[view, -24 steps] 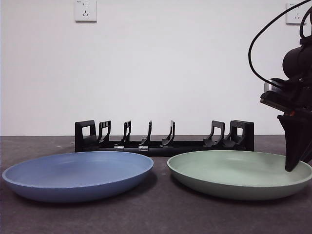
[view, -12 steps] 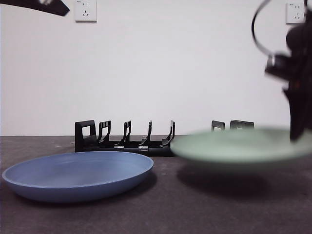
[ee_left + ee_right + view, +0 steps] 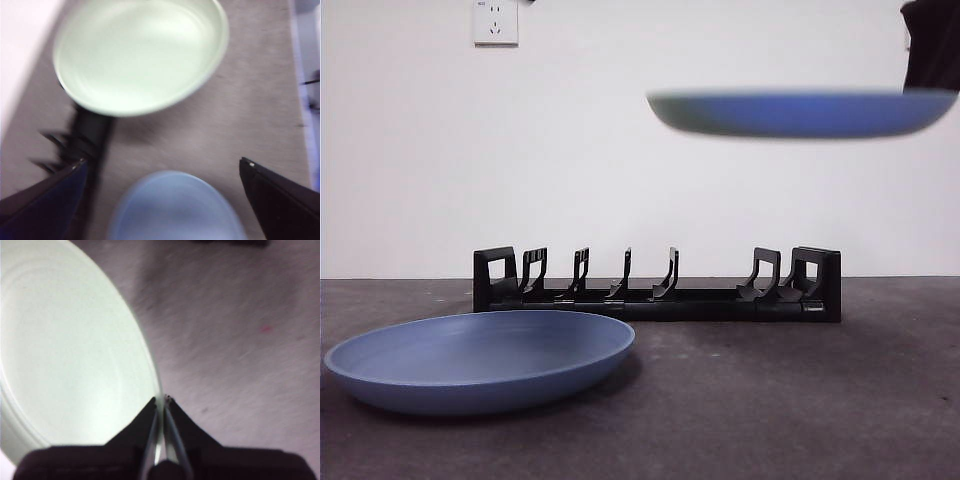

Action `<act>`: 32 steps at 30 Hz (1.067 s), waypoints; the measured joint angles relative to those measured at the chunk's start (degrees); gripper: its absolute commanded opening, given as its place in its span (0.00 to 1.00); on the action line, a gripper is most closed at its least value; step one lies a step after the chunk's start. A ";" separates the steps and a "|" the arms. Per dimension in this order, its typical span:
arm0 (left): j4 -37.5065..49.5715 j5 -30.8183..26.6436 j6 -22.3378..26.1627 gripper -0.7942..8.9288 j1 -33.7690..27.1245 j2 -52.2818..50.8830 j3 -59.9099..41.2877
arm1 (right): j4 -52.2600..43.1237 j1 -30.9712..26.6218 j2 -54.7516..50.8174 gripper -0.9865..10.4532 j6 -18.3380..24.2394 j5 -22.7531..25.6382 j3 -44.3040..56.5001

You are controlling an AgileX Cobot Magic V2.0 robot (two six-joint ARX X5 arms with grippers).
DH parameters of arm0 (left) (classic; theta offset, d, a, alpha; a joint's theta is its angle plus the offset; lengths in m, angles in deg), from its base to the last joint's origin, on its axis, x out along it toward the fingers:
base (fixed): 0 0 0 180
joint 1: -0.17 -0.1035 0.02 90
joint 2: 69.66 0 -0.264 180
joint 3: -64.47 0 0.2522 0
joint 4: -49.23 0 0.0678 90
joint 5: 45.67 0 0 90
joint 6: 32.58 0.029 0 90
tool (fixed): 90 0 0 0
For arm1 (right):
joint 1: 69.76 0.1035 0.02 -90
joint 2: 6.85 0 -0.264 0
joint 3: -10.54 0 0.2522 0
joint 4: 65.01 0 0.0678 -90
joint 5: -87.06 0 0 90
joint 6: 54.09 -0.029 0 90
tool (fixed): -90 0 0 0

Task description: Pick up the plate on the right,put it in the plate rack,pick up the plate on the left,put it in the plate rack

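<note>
The right pincer [image 3: 160, 399] has its two black jaws pinched together on the rim of the pale green plate [image 3: 70, 355], with the rim running between them. In the front view that green plate [image 3: 800, 112] hangs level and high in the air, well above the plate rack [image 3: 656, 285] and toward its right-hand end, its underside looking dark and bluish there; the black bulk of the arm shows at its right edge, in the top corner. The plate rack stands on the dark worktop [image 3: 770, 400] in front of the white wall, long and low, with its row of upright prongs bare between two taller blocky ends. The blue plate [image 3: 480, 360] lies flat on the worktop in front of the rack's left half, near it, though the low angle does not show whether the two touch. The left pincer [image 3: 162, 200] hangs above, its jaws spread wide apart and gripping nothing; between them its blurred view looks down on the blue plate [image 3: 175, 207], with the rack [image 3: 82, 140] beside it and the lifted green plate [image 3: 140, 55] farther off. A wall socket [image 3: 496, 22] sits high on the wall above the rack's left end.
</note>
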 measured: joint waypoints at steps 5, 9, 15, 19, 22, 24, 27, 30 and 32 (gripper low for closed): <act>4.79 -8.44 11.78 0.76 7.52 1.97 0.00 | 3.87 1.18 0.00 0.07 -0.04 -1.84 -0.63; 5.14 -14.47 20.96 0.76 11.93 5.18 0.00 | 5.51 3.26 0.00 0.07 -0.04 -1.86 -0.87; 5.16 -18.64 27.43 0.68 15.41 9.86 0.00 | 5.84 5.77 0.00 0.07 -0.04 -1.90 -0.87; 5.62 -19.93 28.52 0.47 16.55 11.34 0.00 | 5.84 6.12 0.00 0.07 -0.04 -1.90 -0.87; 5.62 -19.98 28.83 0.29 16.66 11.85 0.00 | 5.84 6.27 0.00 0.07 -0.04 -1.90 -0.87; 5.62 -20.00 28.92 0.19 16.66 11.89 0.00 | 5.86 6.25 0.00 0.07 -0.04 -1.90 -0.87; 5.62 -20.15 28.92 0.09 16.66 11.89 0.00 | 5.84 6.27 0.00 0.07 -0.04 -1.90 -0.87; 5.60 -20.15 28.92 0.07 16.66 11.89 0.00 | 5.70 6.25 0.00 0.07 -0.04 -1.90 -0.87; 5.60 -20.15 28.92 0.07 16.66 11.89 0.00 | 5.64 6.27 0.00 0.07 -0.04 -1.90 -0.87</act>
